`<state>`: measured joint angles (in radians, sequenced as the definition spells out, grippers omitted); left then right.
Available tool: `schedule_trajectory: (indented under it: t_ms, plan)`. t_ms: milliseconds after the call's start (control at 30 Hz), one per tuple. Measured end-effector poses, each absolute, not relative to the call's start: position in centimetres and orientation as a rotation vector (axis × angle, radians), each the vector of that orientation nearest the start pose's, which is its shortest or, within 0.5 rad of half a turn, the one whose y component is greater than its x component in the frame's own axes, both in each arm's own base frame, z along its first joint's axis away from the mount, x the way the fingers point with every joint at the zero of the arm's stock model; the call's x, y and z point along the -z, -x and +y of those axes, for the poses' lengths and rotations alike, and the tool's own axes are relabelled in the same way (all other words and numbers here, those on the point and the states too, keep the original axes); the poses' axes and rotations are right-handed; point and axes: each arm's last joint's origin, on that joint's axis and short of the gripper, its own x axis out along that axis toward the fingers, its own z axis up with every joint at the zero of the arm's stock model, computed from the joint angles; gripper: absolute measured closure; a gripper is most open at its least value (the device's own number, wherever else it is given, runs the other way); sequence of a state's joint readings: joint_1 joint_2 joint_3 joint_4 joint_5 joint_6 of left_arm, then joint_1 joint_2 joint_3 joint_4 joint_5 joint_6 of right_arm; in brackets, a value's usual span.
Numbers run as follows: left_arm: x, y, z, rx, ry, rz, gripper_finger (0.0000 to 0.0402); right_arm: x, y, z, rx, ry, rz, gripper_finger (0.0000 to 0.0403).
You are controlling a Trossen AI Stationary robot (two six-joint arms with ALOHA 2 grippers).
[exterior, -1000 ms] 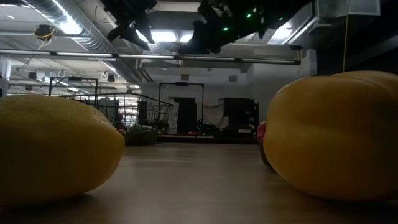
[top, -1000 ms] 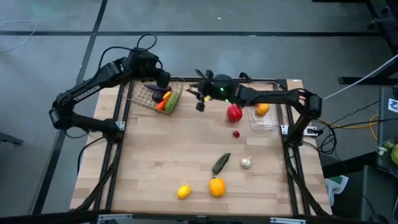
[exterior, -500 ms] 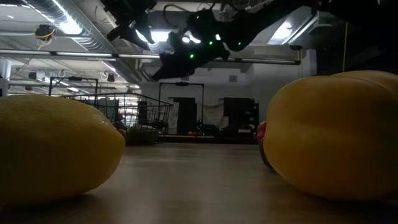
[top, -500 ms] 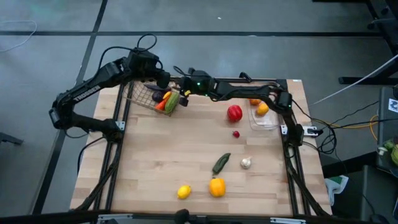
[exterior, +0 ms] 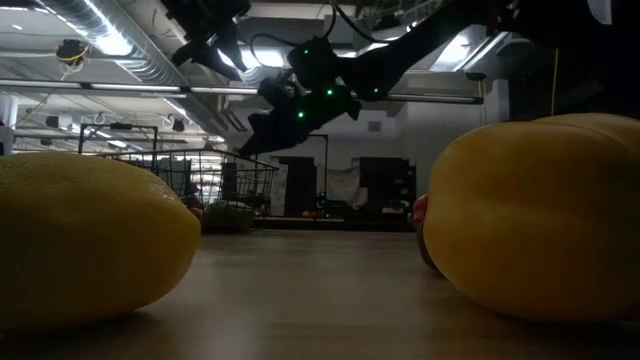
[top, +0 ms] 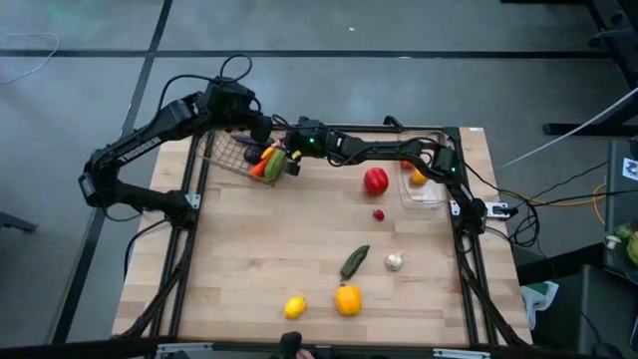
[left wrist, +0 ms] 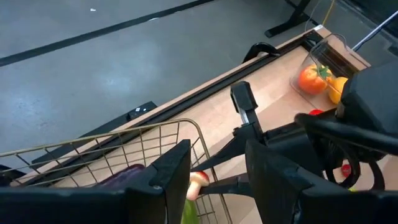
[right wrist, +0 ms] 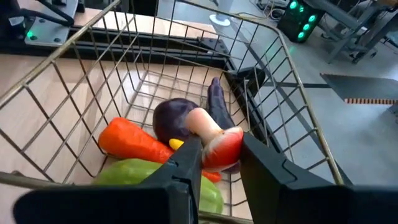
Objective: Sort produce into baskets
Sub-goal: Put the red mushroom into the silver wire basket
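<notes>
Baskets: two, one wire basket [top: 231,152] and one clear bin [top: 431,189]. Loose produce on the worktop [top: 249,259]: six pieces. Robot arms: two.

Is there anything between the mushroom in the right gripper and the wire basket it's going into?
Nothing visible. The right gripper holds the mushroom just above the wire basket, over the carrot and purple piece.

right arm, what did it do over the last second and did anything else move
The right gripper swung left across the table's far edge, from near the red pepper to over the wire basket, carrying a red-capped mushroom between its fingers. The left gripper stayed at the basket's far rim. The loose produce and the clear bin did not move.
</notes>
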<state>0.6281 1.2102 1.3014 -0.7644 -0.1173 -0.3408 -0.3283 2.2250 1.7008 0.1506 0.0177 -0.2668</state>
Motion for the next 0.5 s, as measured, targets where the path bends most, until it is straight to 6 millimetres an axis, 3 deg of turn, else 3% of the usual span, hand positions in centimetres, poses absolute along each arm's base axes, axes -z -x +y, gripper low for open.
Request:
schedule_trajectory:
  t_ms: [333,500]
  plan:
    - [-36.94,-19.09,14.29,-0.83,0.496,0.58,0.0251,-20.72,-48.54,-16.57,0.29,0.204,0.412,0.0312]
    - [-36.93,-19.08,14.28,-0.831,0.497,0.581,0.0251,-20.74,-48.54,-16.57,0.291,0.205,0.41,0.0286]
